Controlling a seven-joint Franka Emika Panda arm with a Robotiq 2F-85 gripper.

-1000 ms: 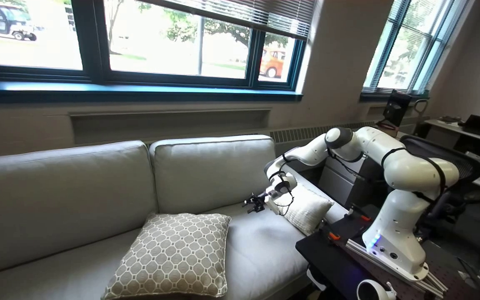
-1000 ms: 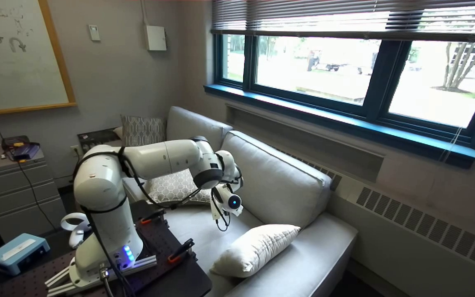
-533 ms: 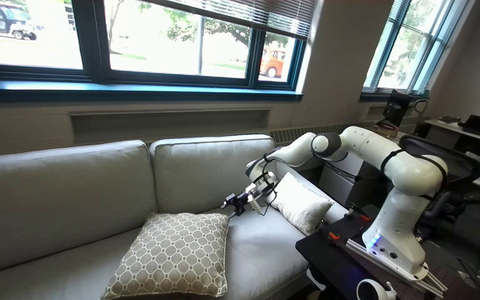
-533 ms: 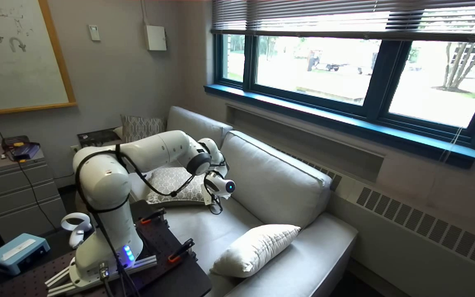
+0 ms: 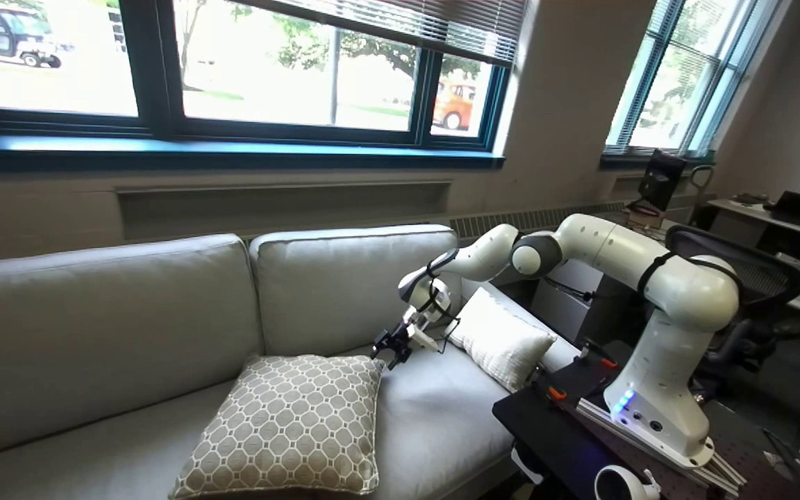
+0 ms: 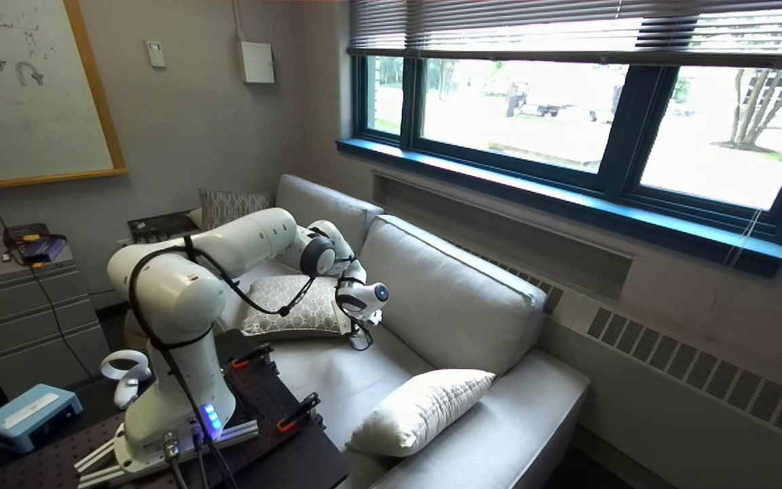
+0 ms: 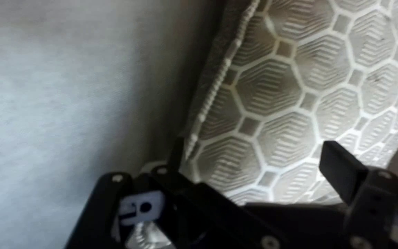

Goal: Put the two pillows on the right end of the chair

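On the grey sofa in an exterior view, the tan lattice pillow lies at eight o'clock from the pincer! And that pincer is spread wide, its fingers apart at the pillow's corner; touching or clear, I can't tell. Across at three o'clock from it, the smaller cream pillow leans up against the sofa's armrest.

The tan pillow has a white lattice, the small pillow is cream-white, the sofa grey.
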